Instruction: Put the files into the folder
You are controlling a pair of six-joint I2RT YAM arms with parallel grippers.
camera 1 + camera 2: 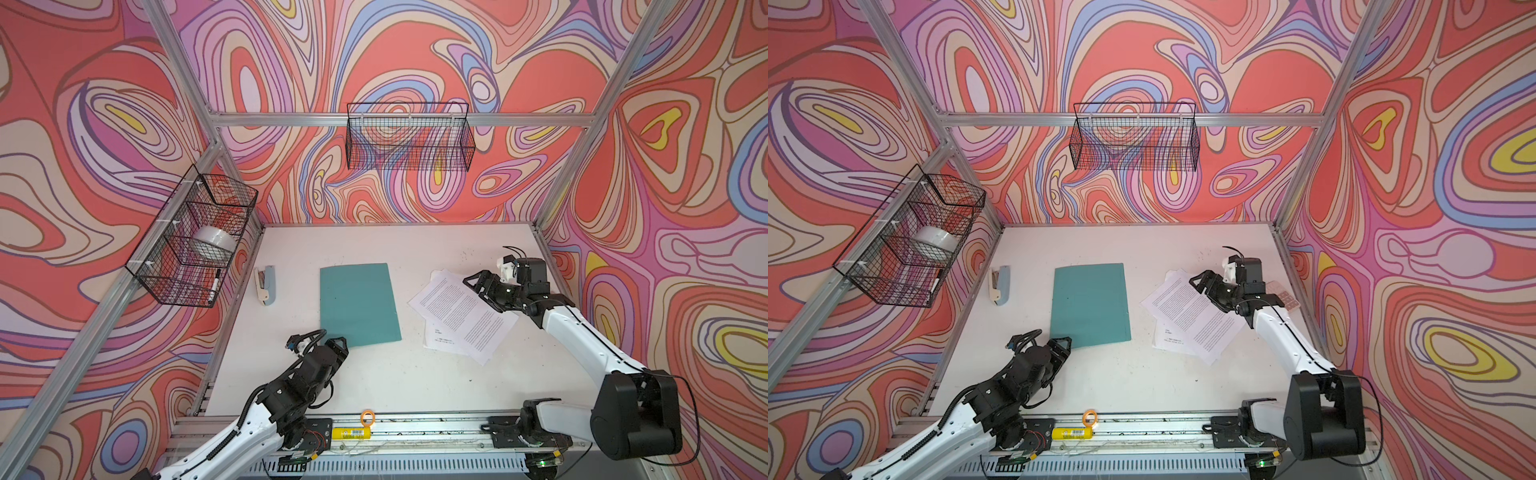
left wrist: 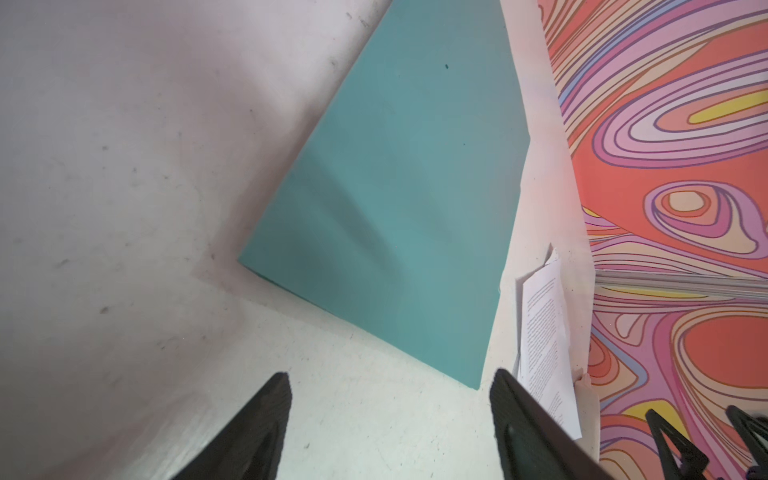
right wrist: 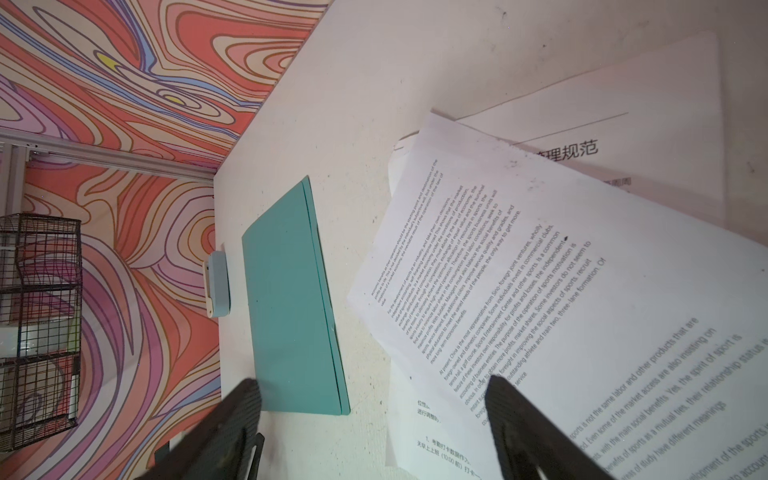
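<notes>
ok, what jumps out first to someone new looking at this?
The loud swirling red-pink wall pattern wraps the whole cell. Then the closed teal folder lies flat mid-table, with the loose printed files fanned out on its right and the right gripper open above them.

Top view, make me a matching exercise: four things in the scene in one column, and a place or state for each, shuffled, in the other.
Things:
1. folder
2. files
3. stapler
4. white roll

Places or states:
a. inside the left-hand wire basket
b. fanned out and overlapping, right of the folder
c. closed and lying flat
d. lying just left of the folder

Pairs: 1-c, 2-b, 3-d, 4-a.
</notes>
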